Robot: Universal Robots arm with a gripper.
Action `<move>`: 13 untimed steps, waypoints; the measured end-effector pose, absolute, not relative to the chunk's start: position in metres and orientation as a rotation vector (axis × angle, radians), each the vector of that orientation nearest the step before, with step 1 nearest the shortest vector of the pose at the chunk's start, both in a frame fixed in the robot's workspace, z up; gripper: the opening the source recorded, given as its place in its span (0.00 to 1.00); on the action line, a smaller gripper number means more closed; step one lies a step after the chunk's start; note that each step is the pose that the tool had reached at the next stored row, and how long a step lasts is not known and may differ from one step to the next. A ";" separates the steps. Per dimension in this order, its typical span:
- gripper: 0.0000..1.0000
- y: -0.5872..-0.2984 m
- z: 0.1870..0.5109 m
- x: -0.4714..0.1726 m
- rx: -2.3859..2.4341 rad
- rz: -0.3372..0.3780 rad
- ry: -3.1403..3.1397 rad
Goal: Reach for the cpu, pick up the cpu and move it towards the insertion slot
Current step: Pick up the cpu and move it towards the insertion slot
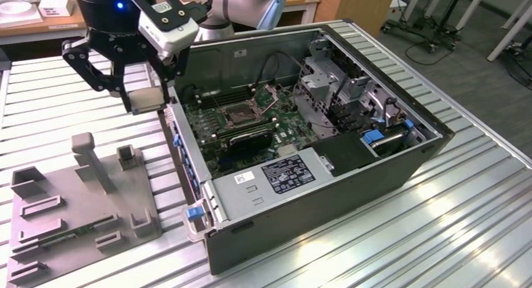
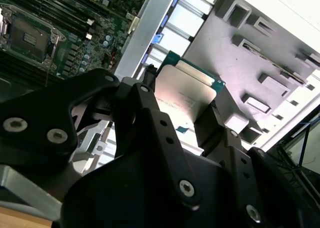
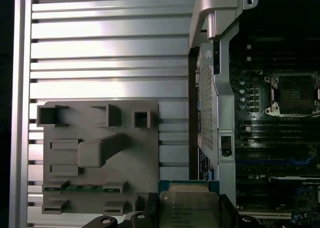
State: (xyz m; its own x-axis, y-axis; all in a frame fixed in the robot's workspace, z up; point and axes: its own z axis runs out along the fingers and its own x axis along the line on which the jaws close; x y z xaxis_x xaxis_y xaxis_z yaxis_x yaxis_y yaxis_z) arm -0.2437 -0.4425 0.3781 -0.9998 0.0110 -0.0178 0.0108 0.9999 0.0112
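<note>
black fingers (image 2: 165, 138) of the tool (image 1: 143, 101) fill the near view, clamped on the cpu (image 2: 185, 95), its pale silver top facing out. so the pick is done: the chip is lifted off the grey tray (image 1: 75, 207), which lies below and in front of the tool on the slatted worktop (image 1: 465, 207). what's left is the carry, judging by the insertion slot (image 1: 241, 115) lying ahead inside the open computer case (image 1: 332, 194). the arm hangs just outside the case wall, tool pointing down.
</note>
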 end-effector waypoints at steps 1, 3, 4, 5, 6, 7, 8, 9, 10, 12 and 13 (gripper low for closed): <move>0.55 -0.442 0.378 -0.243 0.017 0.017 3.124; 0.55 -0.442 0.378 -0.241 0.017 0.017 3.124; 0.55 -0.442 0.378 -0.240 0.017 0.017 3.124; 0.55 -0.442 0.378 -0.238 0.017 0.017 3.124; 0.55 -0.442 0.378 -0.236 0.017 0.017 3.124; 0.55 -0.442 0.378 -0.234 0.017 0.017 3.124; 0.55 -0.442 0.378 -0.233 0.017 0.017 3.124; 0.55 -0.442 0.378 -0.231 0.017 0.017 3.124; 0.55 -0.442 0.377 -0.230 0.017 0.017 3.124; 0.55 -0.442 0.377 -0.229 0.017 0.017 3.124; 0.55 -0.442 0.377 -0.228 0.017 0.017 3.124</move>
